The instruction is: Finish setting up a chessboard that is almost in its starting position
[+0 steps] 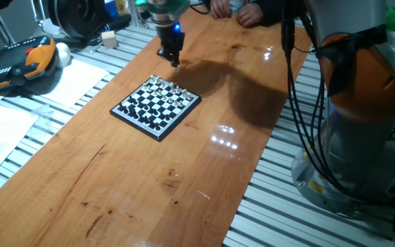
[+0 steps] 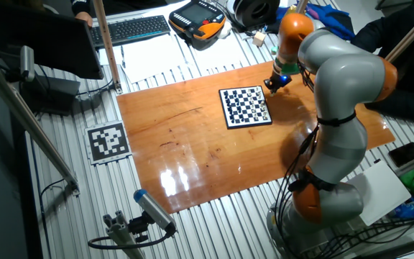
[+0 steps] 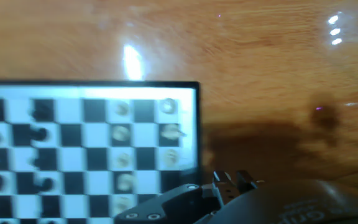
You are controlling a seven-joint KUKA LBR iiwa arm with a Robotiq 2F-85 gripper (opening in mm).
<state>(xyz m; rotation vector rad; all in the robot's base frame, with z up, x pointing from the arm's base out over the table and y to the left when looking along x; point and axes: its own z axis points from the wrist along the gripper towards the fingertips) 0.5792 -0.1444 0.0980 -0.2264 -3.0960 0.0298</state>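
Hand view, nearest first: gripper housing fills the bottom edge; the fingertips show there, right of centre. Jaw gap small, most likely closed on a piece; not clear from any view. In both fixed views the tool reads as a dark gripper, anything between its fingers too small to resolve.

Just beyond the housing: chessboard black rim and one corner, w/ a few white pieces on the squares by that edge and black pieces further along. Image is blurred; which piece is out of place cannot be read.

Further out: wooden tabletop carries the chessboard, which sits towards the far half of the top, square-on to nothing in particular, slightly rotated. Gripper hangs above bare wood just past the board's far corner, apart from it, not over any square.

Step in hand (judgement): transit beside the board, a piece most likely held.

Next move calls for: 1) ID the held piece and its home square. 2) Align over that square. 3) Descend w/o clipping neighbours; pieces are tiny and closely packed.
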